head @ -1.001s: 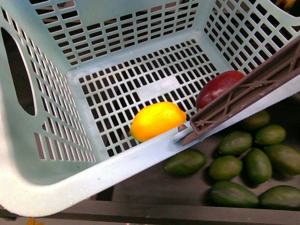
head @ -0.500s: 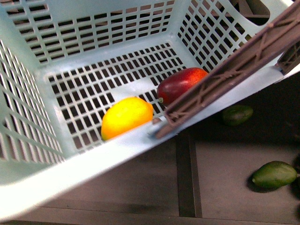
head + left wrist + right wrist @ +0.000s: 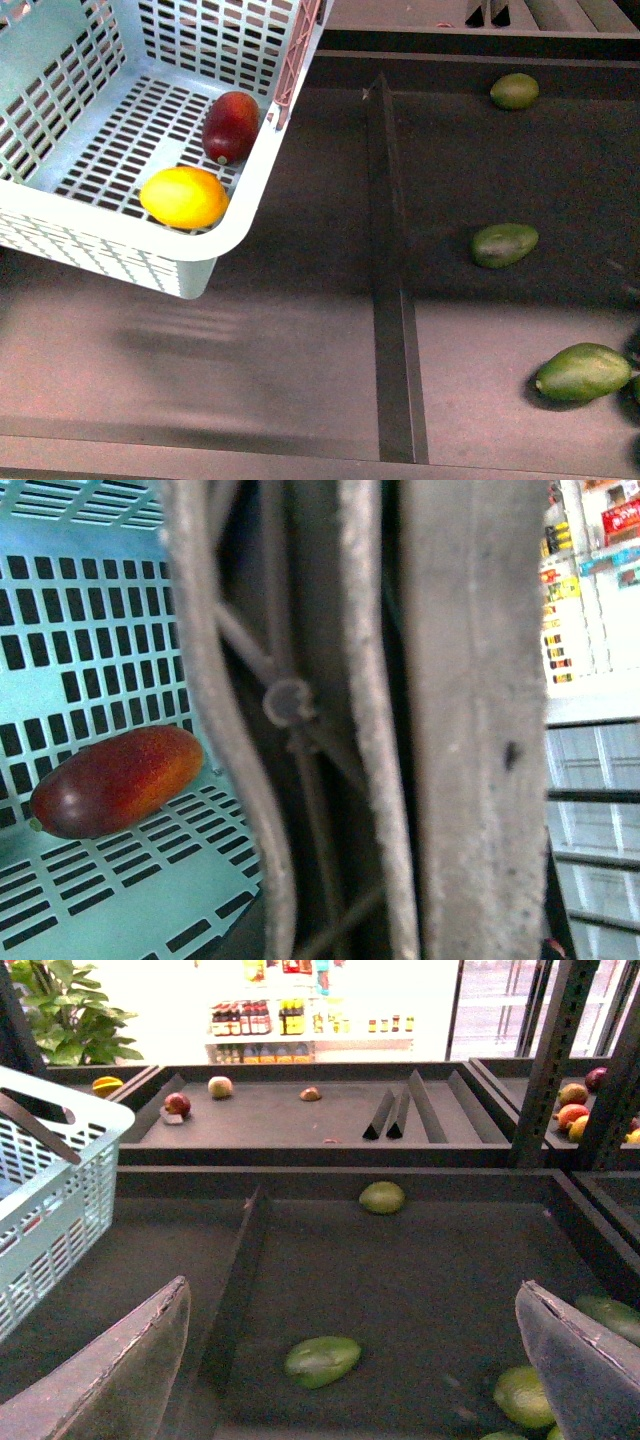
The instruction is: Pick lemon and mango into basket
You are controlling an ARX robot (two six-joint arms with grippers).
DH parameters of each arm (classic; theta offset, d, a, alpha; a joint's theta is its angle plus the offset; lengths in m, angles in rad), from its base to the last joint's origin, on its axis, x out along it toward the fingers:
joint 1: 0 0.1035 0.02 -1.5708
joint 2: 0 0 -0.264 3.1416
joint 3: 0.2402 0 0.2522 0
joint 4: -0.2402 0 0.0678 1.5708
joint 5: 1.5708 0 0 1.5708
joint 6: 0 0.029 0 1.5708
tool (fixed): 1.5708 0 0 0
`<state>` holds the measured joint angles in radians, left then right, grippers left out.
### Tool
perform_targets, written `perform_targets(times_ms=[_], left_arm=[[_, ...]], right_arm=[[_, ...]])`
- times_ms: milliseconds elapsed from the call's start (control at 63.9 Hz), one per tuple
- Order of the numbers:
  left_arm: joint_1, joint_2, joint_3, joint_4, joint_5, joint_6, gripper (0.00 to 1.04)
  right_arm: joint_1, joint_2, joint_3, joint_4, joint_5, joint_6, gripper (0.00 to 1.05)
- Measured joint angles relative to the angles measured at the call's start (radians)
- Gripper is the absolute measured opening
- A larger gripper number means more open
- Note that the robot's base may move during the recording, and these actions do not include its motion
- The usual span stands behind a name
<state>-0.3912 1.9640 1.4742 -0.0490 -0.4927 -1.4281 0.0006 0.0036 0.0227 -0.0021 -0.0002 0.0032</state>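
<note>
Front view, left side: basket (image 3: 235, 215) is tilted and looks raised clear of the dark shelf (image 3: 300, 330), over the shelf's far-left corner. Lemon (image 3: 184, 197) lies on the slotted floor against the near rim. Mango (image 3: 230, 127) lies just beyond it, near the right wall, close to the lemon; contact between them cannot be told. Brown handle (image 3: 292, 60) stands up along the basket's right wall.

Left wrist view: left pincer (image 3: 330, 730) is pressed together on the brown handle bars, pads on either side of the bars. The mango shows below on the aqua floor. So the left arm appears to carry the basket by the handle.

Centre: a raised divider (image 3: 388, 280) splits the shelf front to back.

Right of the divider: green fruits (image 3: 504, 244), one at the far edge, one mid-shelf, one toward the near-right corner. Not task items.

Right wrist view: right pincer (image 3: 350, 1380) spread wide, nothing between its pads, above the right compartment with a green fruit below it.

Judgement: both fruits are in the basket, so the pick-and-place part reads as complete. The step in hand is carrying or setting down the basket. Next move calls for levelling the basket so the lemon does not roll over the low rim, lowering it to the shelf, then releasing the handle. Right arm needs no grasp.
</note>
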Motion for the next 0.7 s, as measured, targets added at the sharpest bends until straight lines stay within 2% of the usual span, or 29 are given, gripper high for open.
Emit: perform_targets(times_ms=[235,438,594,610,704], left_arm=[[0.067,0.256,0.206,-0.008,0.153,-0.045,0.15],[0.071,0.309,0.246,-0.113,0.192,-0.047,0.15],[0.079,0.316,0.249,-0.113,0.212,-0.069,0.15],[0.079,0.316,0.249,-0.111,0.212,-0.069,0.15],[0.084,0.316,0.249,-0.108,0.208,-0.066,0.33]], right_arm=[[0.0,0.0,0.0,0.0,0.0,0.0,0.96],[0.0,0.0,0.0,0.0,0.0,0.0,0.96],[0.0,0.0,0.0,0.0,0.0,0.0,0.96],[0.0,0.0,0.0,0.0,0.0,0.0,0.96],[0.0,0.0,0.0,0.0,0.0,0.0,0.96]])
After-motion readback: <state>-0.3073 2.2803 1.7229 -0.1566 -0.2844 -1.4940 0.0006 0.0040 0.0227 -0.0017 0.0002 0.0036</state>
